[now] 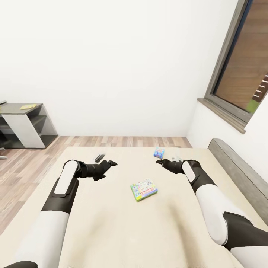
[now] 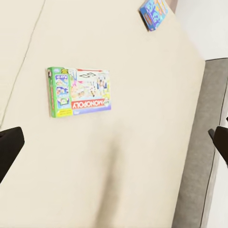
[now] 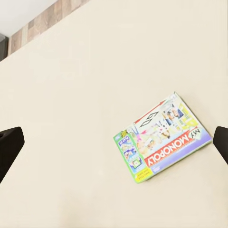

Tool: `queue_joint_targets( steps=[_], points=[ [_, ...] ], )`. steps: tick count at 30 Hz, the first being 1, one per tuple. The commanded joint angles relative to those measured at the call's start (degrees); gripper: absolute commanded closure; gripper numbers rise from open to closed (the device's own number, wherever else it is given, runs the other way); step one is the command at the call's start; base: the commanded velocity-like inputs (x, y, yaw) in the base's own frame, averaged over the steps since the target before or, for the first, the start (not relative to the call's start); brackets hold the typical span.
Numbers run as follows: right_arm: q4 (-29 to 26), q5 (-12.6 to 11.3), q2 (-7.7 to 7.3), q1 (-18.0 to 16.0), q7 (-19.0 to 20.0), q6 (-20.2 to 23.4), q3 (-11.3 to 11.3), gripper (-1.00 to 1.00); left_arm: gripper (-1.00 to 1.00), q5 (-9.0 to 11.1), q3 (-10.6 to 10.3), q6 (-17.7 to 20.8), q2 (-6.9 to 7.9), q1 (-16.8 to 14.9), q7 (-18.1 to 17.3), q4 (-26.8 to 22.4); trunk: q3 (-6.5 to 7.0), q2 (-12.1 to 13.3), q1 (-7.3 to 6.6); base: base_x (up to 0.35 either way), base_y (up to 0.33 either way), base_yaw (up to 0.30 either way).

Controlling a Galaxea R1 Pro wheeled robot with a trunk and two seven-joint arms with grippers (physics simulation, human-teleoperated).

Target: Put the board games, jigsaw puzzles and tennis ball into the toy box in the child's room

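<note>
Head view: the robot stands at the bed (image 1: 111,223), both arms held out over the beige mattress. The MY MONOPOLY box (image 1: 144,189) lies flat on the mattress, approx. in the middle between the two arms, and it is the landmark here. The left end effector (image 1: 108,162) hovers beyond the box on the robot's left side, not touching it; its fingers look apart. The right end effector (image 1: 160,161) hovers beyond the box on the robot's right side, also apart from it. The light-blue board game (image 1: 159,152) lies flat further from the robot than the MONOPOLY box, near the far edge of the bed, just beside the right end effector. The grey headboard (image 1: 238,171) runs along the bed's side, right of the box.

Left wrist view: the MONOPOLY box (image 2: 79,91) and the light-blue game (image 2: 153,13) lie on the mattress well apart; dark fingertips (image 2: 8,147) stand at both picture edges, so the end effector is open w/ nothing between.

Right wrist view: the MONOPOLY box (image 3: 161,137) lies between wide-spread fingertips (image 3: 9,145); open, empty.

Far left of the box, by the white wall (image 1: 111,56), stands a dark grey worktop (image 1: 18,109) w/ a small yellow-green flat thing (image 1: 28,107) on it; too small to tell what it is.
</note>
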Motion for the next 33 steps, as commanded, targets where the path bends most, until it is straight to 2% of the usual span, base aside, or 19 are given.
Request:
queue_joint_targets(
  steps=[1, 33],
  points=[
    [-0.06, 0.16, 0.03, -0.05, 0.21, 0.38, -0.5, -1.0, -1.0, 0.57, 0.14, 0.18, -0.04, -0.05, 0.58, 0.01, -0.16, -0.05, 0.0, 0.0, 0.0, 0.0],
    [-0.65, 0.07, -0.7, -0.12, 0.21, 1.0, -0.72, -1.0, -1.0, 0.62, 0.14, 0.18, 0.05, 0.18, 0.59, 0.35, -3.16, -0.05, 0.0, 0.0, 0.0, 0.0]
  ],
)
